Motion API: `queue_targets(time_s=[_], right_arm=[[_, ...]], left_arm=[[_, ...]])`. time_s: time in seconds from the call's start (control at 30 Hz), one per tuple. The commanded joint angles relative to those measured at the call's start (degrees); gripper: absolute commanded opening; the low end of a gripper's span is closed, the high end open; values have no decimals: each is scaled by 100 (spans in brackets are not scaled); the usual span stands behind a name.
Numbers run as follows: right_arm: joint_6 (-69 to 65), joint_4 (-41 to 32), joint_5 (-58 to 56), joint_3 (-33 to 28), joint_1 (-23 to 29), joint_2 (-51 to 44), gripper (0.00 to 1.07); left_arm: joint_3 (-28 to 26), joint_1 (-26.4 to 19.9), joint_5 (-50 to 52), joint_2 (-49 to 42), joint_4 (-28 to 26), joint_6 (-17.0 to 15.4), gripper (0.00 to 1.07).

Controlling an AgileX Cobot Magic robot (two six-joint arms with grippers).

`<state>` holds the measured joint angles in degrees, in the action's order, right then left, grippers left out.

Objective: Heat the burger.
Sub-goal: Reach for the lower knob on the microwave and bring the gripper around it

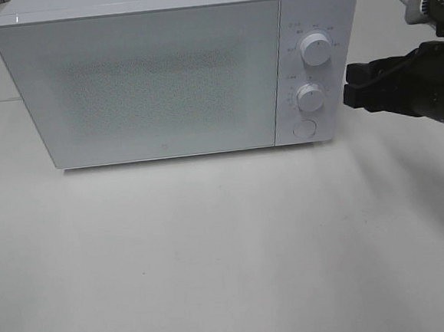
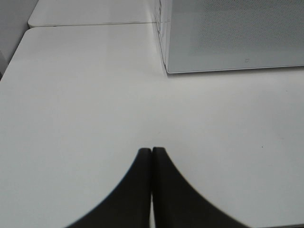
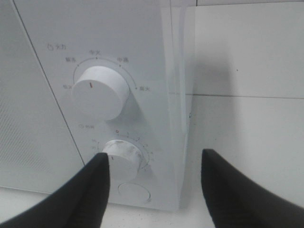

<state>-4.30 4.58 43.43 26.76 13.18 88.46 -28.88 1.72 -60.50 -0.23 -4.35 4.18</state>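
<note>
The burger shows in no view. The white microwave [image 1: 154,79] stands with its door shut, and the frosted front hides the inside. My right gripper [image 1: 352,85] hangs open just to the right of the control panel, level with the lower knob [image 1: 309,96], touching nothing. In the right wrist view its open fingers [image 3: 156,156] straddle the panel's right edge, one finger in front of the lower knob [image 3: 124,156]. My left gripper [image 2: 151,151] is shut and empty over the bare table, near the microwave's [image 2: 237,33] front left corner.
The panel carries an upper knob [image 1: 315,49] and a round button [image 1: 304,128] under the lower knob. The white table [image 1: 213,251] stretches in front of the microwave. A seam to a second table surface [image 2: 90,19] runs behind the left side.
</note>
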Motion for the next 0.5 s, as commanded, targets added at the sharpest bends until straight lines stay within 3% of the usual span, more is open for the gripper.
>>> queue_targets(time_s=[0.03,0.23,0.27,0.4,0.5], right_arm=[[229,-241,304,29,344,321,55],[699,-1043,464,92,814,625,55],[945,-1501,659,109,1031,762,55],[1295,-2080,1272,109,1375,1089,55],[1295,-2091,1352,109,1392,1157,55]], left_arm=[[23,-6,92,-120,6,-40,0],[23,-6,92,-120,6,-40,0],[23,-6,92,-120,6,-40,0],[23,-6,92,-120,6,-40,0],[23,-6,92,-120,6,-40,0]])
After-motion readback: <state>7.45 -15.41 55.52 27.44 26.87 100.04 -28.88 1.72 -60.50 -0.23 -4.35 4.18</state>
